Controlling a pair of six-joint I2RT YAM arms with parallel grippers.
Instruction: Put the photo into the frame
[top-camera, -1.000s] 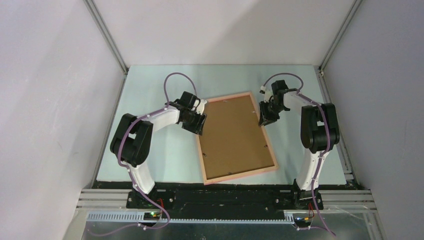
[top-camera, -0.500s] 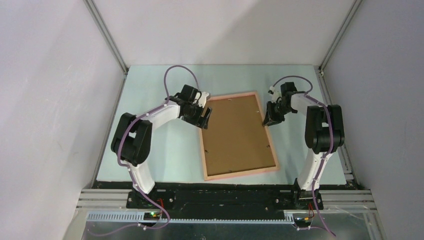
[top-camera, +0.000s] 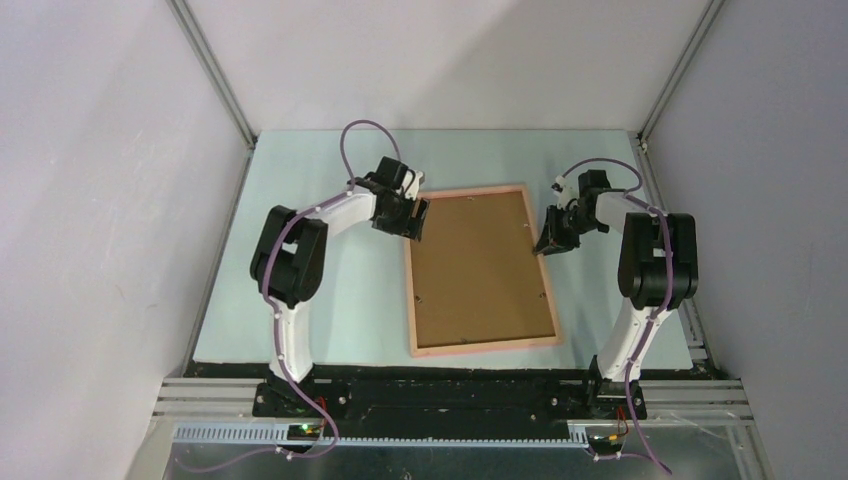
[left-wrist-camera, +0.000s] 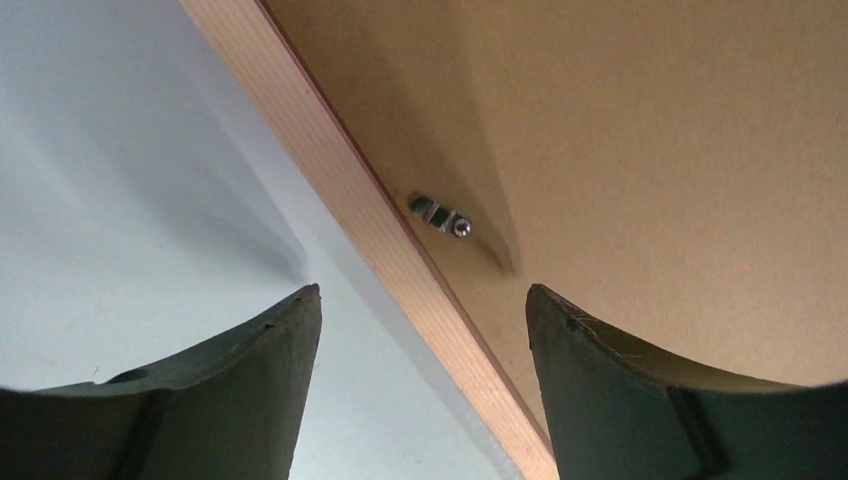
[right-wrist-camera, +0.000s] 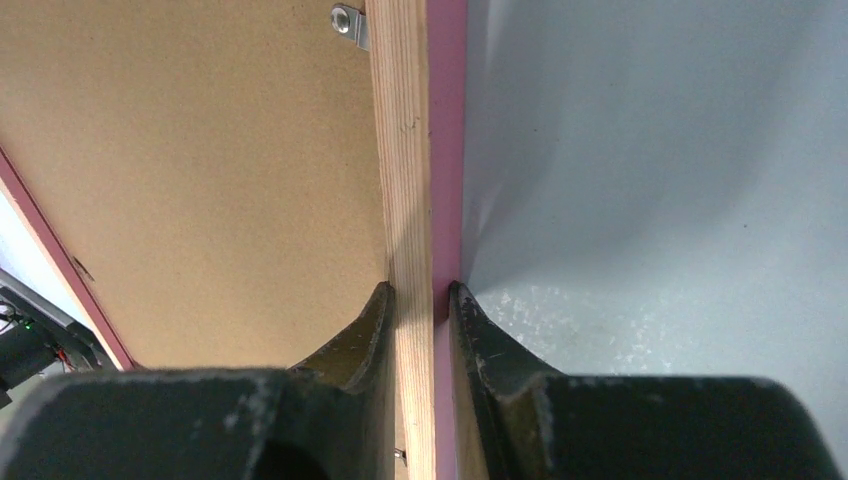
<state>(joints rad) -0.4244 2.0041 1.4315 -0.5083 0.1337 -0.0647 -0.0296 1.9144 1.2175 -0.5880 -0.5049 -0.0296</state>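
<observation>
The frame (top-camera: 485, 346) lies face down on the table, its pink rails around the brown backing board (top-camera: 480, 265). The photo is not in view. My left gripper (top-camera: 415, 218) is open at the frame's far left corner; in the left wrist view (left-wrist-camera: 422, 290) its jaws straddle the left rail (left-wrist-camera: 325, 150) without touching it, next to a small metal clip (left-wrist-camera: 440, 215). My right gripper (top-camera: 550, 243) is shut on the right rail; in the right wrist view (right-wrist-camera: 420, 290) both fingers press the wood and pink rail (right-wrist-camera: 410, 150).
The pale table surface (top-camera: 330, 290) surrounds the frame. Grey walls enclose the table on the left, back and right. A second metal clip (right-wrist-camera: 348, 20) sits on the board by the right rail. The arm bases stand at the near edge.
The frame has turned and shifted right, now lying squarer to the table. My right gripper moved right with the rail. My left gripper moved up along the left rail toward the far corner.
</observation>
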